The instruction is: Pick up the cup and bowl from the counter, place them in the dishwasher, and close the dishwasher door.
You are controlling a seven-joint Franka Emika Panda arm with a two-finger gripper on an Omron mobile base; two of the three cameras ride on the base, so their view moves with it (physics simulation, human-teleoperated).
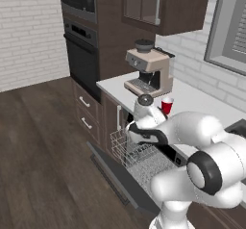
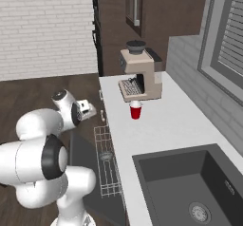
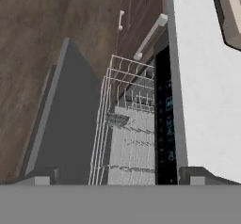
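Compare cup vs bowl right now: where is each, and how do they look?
The cup is red and tapered, the bowl dull grey and shallow. The cup stands upright on the counter in front of the coffee machine; the bowl already sits in the dishwasher rack, over the open dishwasher door. Both are small, and neither is held.
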